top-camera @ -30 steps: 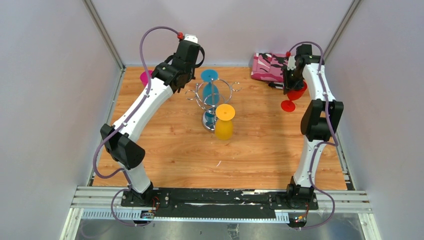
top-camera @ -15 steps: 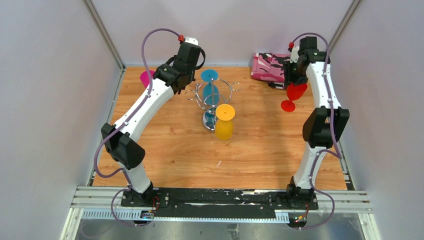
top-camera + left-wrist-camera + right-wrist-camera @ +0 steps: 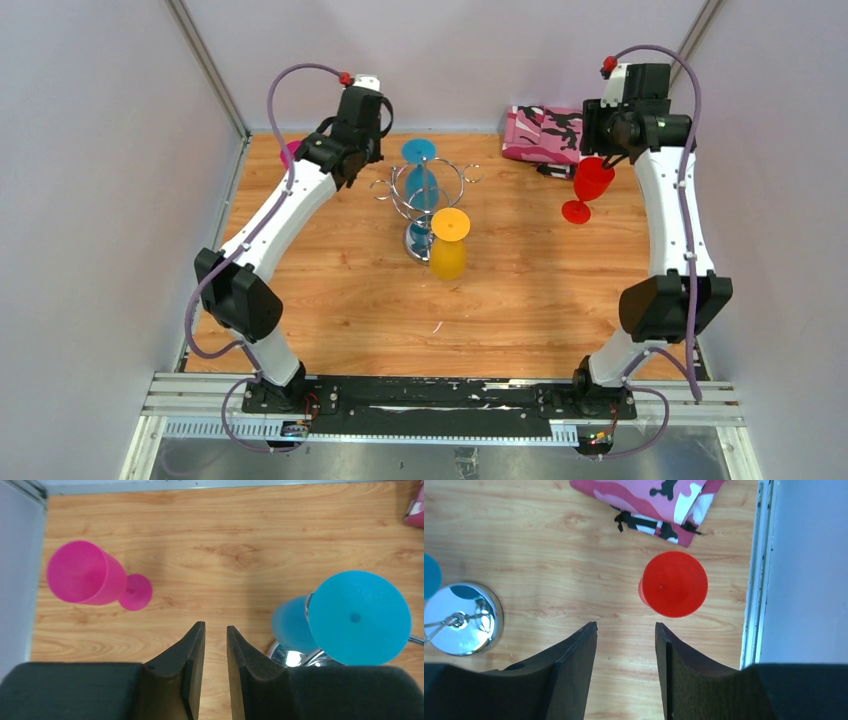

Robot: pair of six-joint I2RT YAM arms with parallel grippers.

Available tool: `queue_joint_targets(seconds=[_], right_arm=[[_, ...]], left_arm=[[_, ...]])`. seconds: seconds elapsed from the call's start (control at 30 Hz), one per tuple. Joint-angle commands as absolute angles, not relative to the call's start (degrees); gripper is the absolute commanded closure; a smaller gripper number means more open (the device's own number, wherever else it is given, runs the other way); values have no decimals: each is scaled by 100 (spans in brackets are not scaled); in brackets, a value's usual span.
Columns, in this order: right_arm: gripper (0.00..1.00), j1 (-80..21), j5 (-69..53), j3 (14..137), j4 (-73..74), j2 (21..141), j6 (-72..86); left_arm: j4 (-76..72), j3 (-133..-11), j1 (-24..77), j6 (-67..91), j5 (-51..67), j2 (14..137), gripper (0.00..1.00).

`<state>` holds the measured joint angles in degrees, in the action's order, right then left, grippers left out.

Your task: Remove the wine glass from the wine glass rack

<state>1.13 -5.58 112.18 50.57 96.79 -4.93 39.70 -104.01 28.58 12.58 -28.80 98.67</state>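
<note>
R arm (image 3: 676, 215) higher; red glass (image 3: 591, 180) upright.

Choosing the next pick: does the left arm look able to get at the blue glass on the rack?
Probably yes. The left gripper hovers empty, jaws slightly apart, beside the blue glass, with only bare table between them. Wire of the rack holds its stem, so it likely must slide out.

Pale (perhaps lilac) walls (image 3: 90, 200) enclose wooden tabletop (image 3: 350, 300).

Your views are bright, even and sharp; a faint shadow lies just ahead of the left pincer (image 3: 215, 628).
</note>
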Motion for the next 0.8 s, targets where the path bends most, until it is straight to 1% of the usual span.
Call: queue_joint_targets(seconds=[0.0, 0.13, 0.23, 0.3, 0.43, 0.53, 0.63, 0.77], right_arm=[[48, -161, -762, 10616, 4305, 9069, -137], [48, -292, -936, 10202, 3879, 8660, -36], [49, -316, -1013, 10075, 3709, 8450, -35], [49, -322, -1036, 9979, 3595, 8334, 124], [49, -321, -1082, 9764, 3360, 8157, 190], [50, -321, -1191, 9668, 3242, 8117, 251], [50, -321, -1307, 9580, 3144, 8114, 317], [50, -325, -1396, 9521, 3076, 8128, 345]], left_arm=[[2713, -9630, 2194, 1875, -1261, 9326, 71], [1174, -8617, 1567, 2736, 107, 9013, 72], [477, -8270, 1335, 3057, 692, 8963, 72], [-192, -8043, 1164, 3415, 1273, 9001, 67], [-1991, -7681, 729, 4792, 2823, 9475, 59], [-3074, -7874, 609, 5674, 3675, 10170, 58], [-3335, -8196, 607, 6044, 4023, 10658, 58], [-3472, -8330, 613, 6178, 4179, 10927, 59]])
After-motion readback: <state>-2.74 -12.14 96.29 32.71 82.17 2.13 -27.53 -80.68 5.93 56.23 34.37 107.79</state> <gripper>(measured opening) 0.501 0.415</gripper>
